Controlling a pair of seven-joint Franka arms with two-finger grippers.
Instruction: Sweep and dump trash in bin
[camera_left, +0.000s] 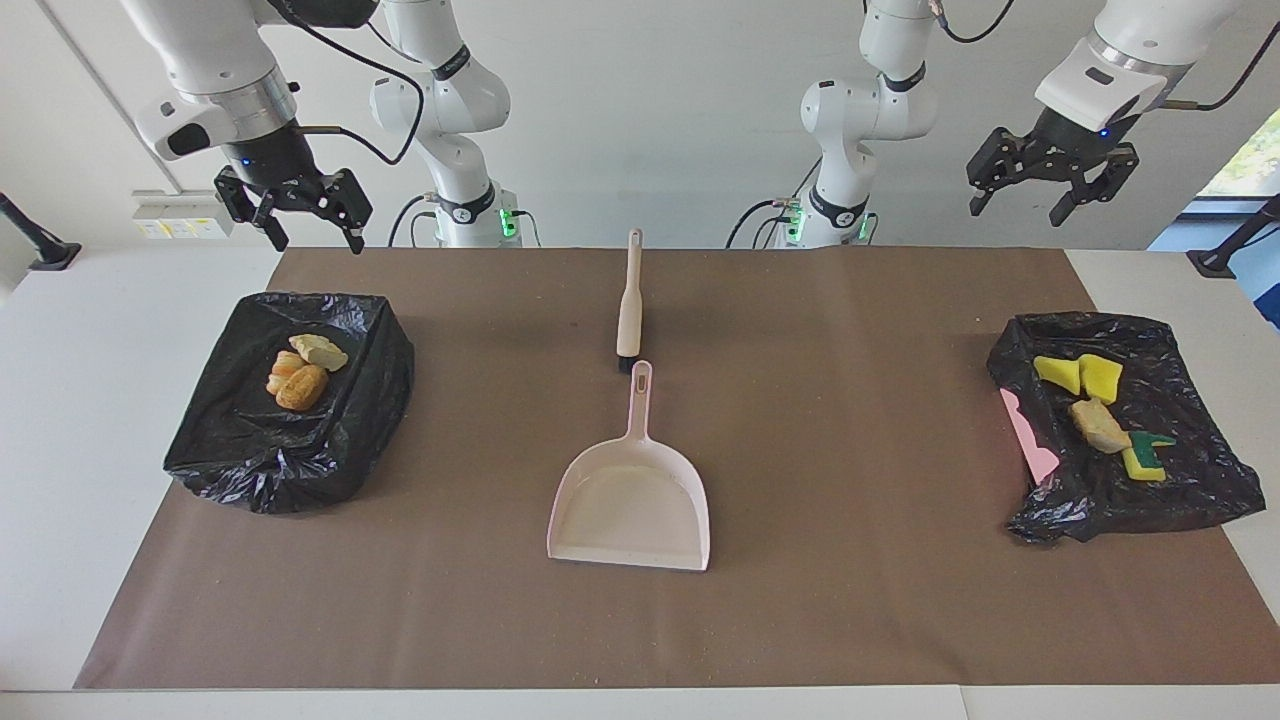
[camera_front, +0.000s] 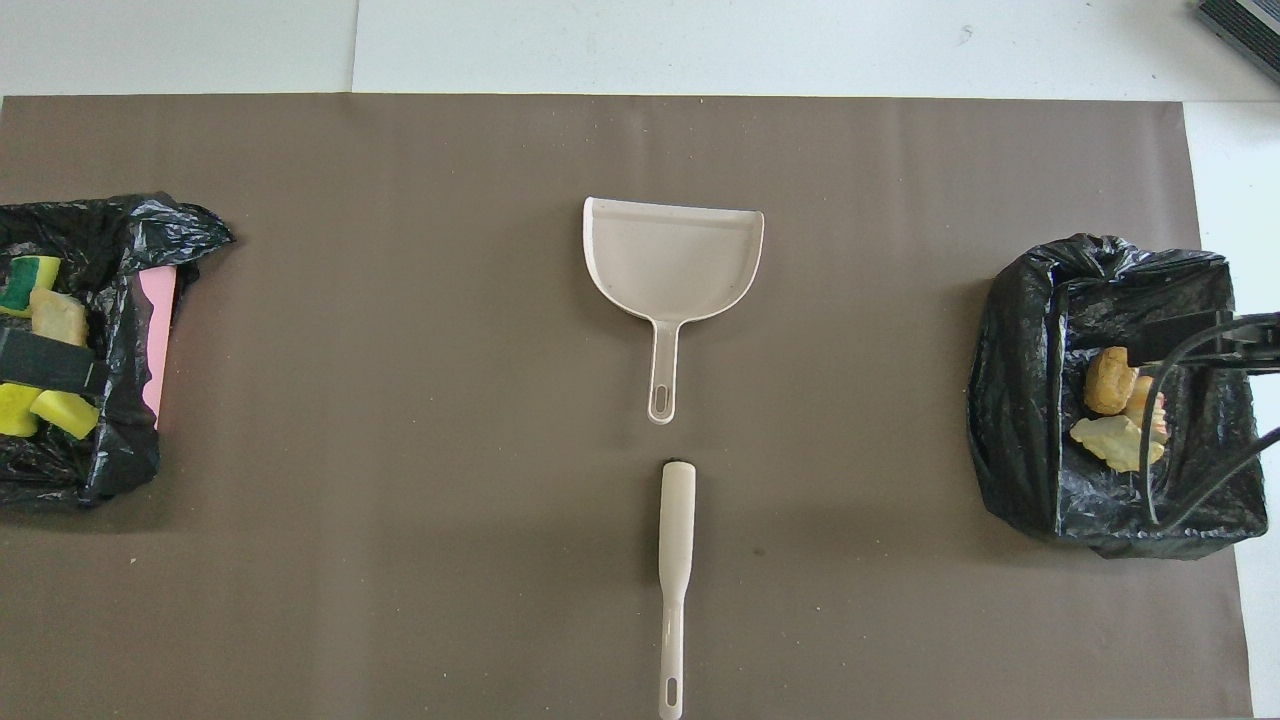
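Observation:
The trash lies in two black-bagged bins. Golden-brown bread lumps (camera_left: 300, 375) sit in the bin (camera_left: 250, 450) at the right arm's end. Yellow sponge chunks (camera_left: 1080, 375), a bread lump (camera_left: 1100, 425) and a green-sided sponge (camera_left: 1145, 460) sit in the bin (camera_left: 1200, 480) at the left arm's end. The cream dustpan (camera_left: 630, 500) lies mid-table, with the brush (camera_left: 630, 300) in line with its handle, nearer to the robots. My right gripper (camera_left: 318, 243) is open, empty, raised over its bin. My left gripper (camera_left: 1017, 213) is open, empty, raised over the other bin.
A brown mat (camera_left: 850, 600) covers the table between the bins. A pink wall (camera_left: 1030, 440) of the bin at the left arm's end shows under the bag. In the overhead view the bins lie at the mat's two ends (camera_front: 1020, 400) (camera_front: 120, 460).

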